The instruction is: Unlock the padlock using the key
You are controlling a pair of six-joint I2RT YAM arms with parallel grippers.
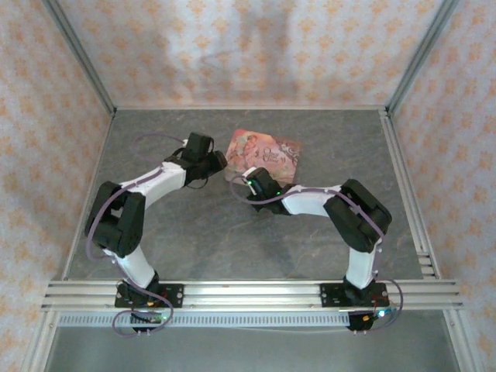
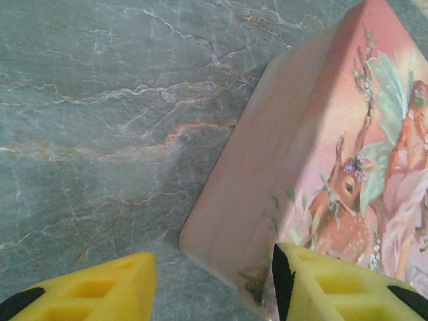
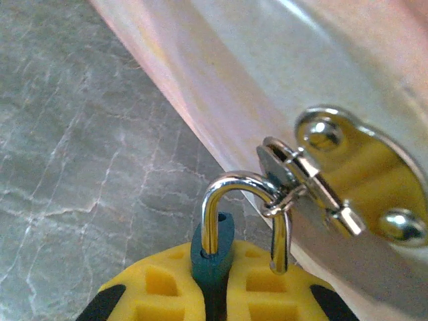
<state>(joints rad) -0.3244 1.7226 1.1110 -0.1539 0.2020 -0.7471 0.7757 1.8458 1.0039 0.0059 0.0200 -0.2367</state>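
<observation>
The padlock has a small blue body, and my right gripper is shut on it between the yellow fingers. Its silvery shackle stands open: one leg sits in the body and the other leg hangs free beside it. That free leg is threaded through the wire loop of the shiny hasp on the pink floral box. My left gripper is open at the box's near corner, its right finger over the box's edge. The key is out of view.
The box lies at the back middle of the grey marbled table, between both grippers. Patterned walls and metal rails enclose the table. Open tabletop stretches toward the near edge.
</observation>
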